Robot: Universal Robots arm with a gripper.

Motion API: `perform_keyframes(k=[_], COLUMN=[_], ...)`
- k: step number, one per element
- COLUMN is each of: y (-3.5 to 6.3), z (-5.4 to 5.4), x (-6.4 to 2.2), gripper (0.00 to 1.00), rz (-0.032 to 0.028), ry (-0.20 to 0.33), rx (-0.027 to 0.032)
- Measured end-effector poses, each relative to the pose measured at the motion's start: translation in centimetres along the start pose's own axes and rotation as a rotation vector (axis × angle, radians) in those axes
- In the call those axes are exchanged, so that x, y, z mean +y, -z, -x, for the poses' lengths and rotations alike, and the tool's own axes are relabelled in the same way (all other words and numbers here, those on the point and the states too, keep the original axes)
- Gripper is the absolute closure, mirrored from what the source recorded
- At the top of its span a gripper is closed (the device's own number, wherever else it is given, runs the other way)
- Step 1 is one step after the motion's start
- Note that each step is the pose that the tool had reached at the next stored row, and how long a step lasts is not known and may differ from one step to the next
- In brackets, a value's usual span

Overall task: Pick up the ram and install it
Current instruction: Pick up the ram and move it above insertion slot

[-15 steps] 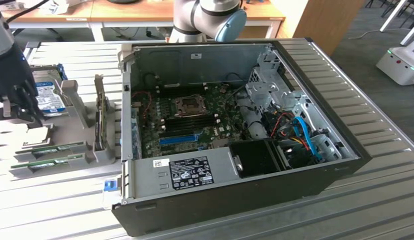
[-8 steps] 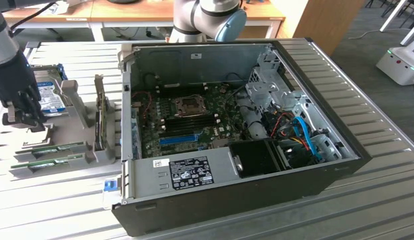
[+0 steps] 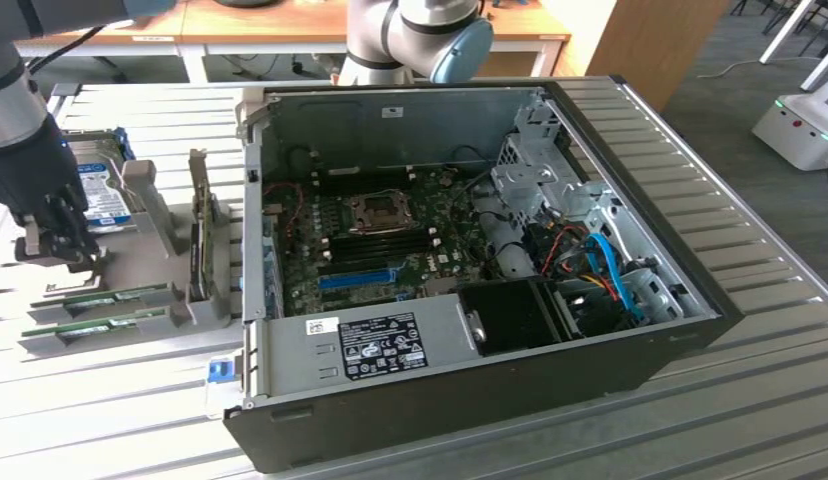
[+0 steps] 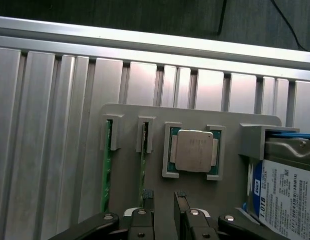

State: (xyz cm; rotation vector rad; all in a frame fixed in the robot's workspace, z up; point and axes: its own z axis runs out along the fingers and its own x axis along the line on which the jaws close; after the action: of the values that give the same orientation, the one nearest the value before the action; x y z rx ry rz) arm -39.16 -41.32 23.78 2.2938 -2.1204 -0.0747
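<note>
On the grey holder tray [image 4: 129, 116], at the exterior view's left, the ram [image 4: 143, 165] is seen standing on edge in its slot, with a second stick [image 4: 106, 170] slotted just beside it. The gripper [image 4: 164, 195] is poised right by it, fingers apart and nothing clamped. The stick is probably light, stiff and fragile, so it's best pinched across the flat faces. A CPU [image 4: 195, 150] and a hard drive [image 4: 287, 185] are parked in neighbouring pockets.
</note>
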Motion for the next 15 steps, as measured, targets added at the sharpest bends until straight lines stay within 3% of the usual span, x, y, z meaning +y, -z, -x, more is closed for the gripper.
perform_keyframes(k=[4, 15], y=[-0.63, -0.63], z=[-0.02, -0.51], x=[-0.03, 0.01], gripper=[0.70, 0.70], rz=[0.0000, -0.0001], ry=[0.000, 0.000], rx=[0.0000, -0.0005])
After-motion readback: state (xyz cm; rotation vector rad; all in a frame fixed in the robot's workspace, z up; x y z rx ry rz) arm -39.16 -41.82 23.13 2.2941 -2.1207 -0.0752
